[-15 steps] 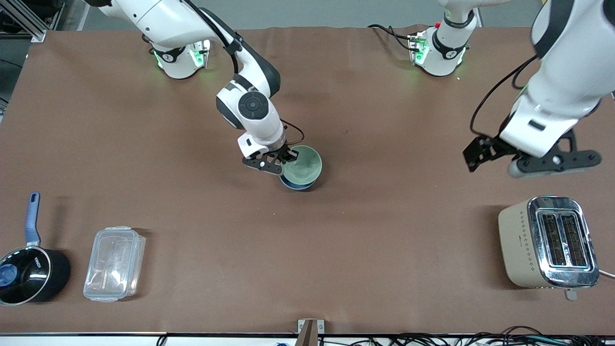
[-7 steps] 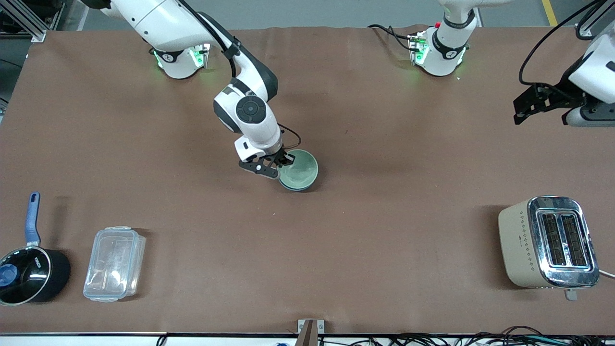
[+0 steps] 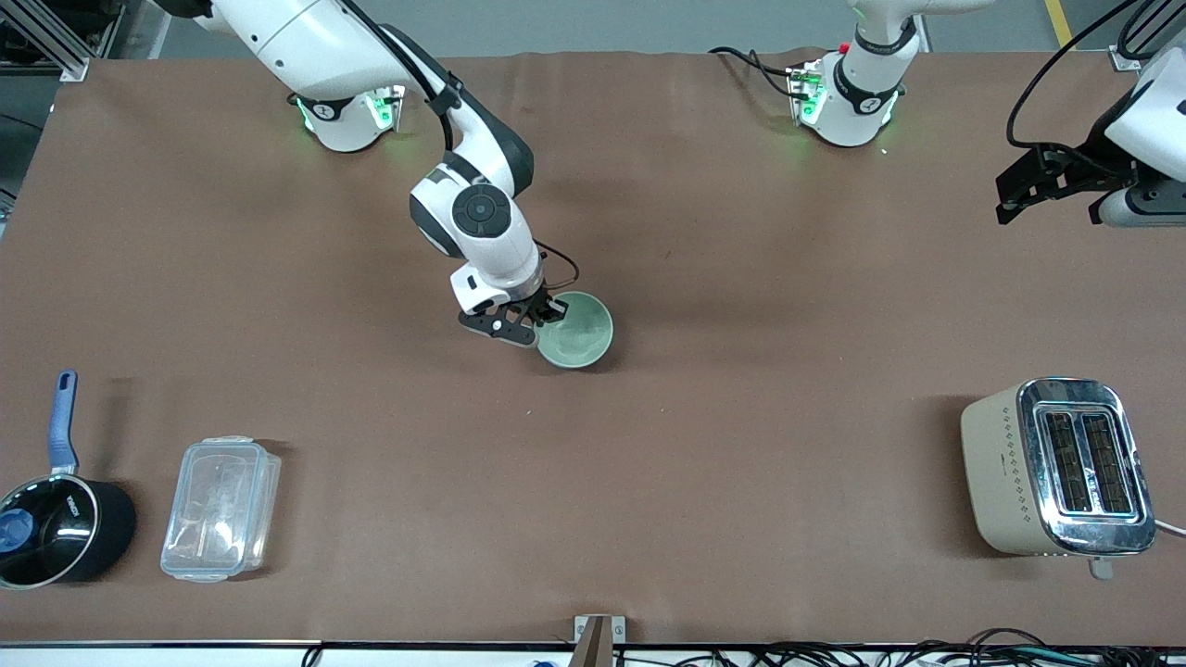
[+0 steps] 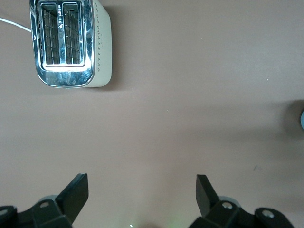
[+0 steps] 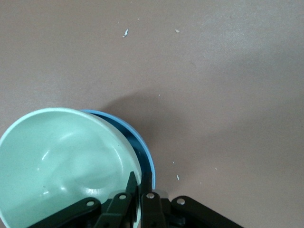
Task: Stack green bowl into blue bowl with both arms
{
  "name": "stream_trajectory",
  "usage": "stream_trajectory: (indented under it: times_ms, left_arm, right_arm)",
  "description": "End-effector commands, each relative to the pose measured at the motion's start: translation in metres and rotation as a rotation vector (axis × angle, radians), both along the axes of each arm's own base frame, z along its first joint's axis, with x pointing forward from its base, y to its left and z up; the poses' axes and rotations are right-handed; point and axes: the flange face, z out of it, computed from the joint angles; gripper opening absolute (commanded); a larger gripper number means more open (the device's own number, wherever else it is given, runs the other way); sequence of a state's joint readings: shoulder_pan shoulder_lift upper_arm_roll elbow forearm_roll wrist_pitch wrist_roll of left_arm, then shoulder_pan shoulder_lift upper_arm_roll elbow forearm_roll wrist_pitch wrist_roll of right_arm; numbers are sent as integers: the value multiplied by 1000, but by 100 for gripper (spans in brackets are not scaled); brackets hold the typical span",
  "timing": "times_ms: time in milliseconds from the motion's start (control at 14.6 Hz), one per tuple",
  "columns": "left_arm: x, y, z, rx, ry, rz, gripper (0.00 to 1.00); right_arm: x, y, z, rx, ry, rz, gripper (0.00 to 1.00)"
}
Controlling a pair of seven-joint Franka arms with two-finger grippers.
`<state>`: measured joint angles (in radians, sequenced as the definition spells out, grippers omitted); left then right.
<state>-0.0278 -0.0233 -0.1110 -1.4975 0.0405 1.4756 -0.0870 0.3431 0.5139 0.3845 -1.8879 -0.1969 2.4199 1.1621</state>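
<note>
The green bowl (image 3: 579,332) is held just over the blue bowl near the table's middle. In the front view the green bowl hides the blue one. In the right wrist view the green bowl (image 5: 61,161) is held over the blue bowl (image 5: 145,149), of which only a strip of rim shows. My right gripper (image 3: 547,313) is shut on the green bowl's rim, one finger inside and one outside (image 5: 140,179). My left gripper (image 3: 1024,190) is open and empty, held high over the left arm's end of the table; its fingers spread wide over bare mat (image 4: 141,190).
A beige and chrome toaster (image 3: 1056,468) stands near the front camera at the left arm's end, also in the left wrist view (image 4: 71,42). A black saucepan (image 3: 56,530) and a clear plastic container (image 3: 220,508) lie at the right arm's end.
The right gripper has moved the green bowl slightly sideways over the blue bowl, whose side no longer shows. The left arm has swung up and away toward its end of the table.
</note>
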Motion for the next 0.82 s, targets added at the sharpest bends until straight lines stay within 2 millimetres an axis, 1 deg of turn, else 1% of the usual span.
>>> stream_trajectory:
  times_ms: [0,342,410,479,615,684,752]
  left_arm:
    - [-2,-2,1,-18,-9,-13,100]
    - [0,-7,1,-20,-18,-23,100]
    - [0,-9,0,-20,-17,-24,100]
    - [0,-9,0,-20,-17,-24,100]
    - [-1,-9,1,-21,-20,-23,100]
    - [-1,-9,2,-21,-21,-25,100]
    - [-2,-8,2,-21,-20,-26,100]
  right_arm:
    - [-10,6,-7,-11,-1,7,2]
    - [-11,5,-9,-12,0,6,3]
    - [-10,4,-8,-11,-1,6,7]
    - [-6,-1,-9,-11,1,-6,23]
    - [0,-5,-5,-8,-2,-19,76]
    - [6,-10,-3,-9,0,-34,96]
    - [11,-14,5,-5,-10,-39,100]
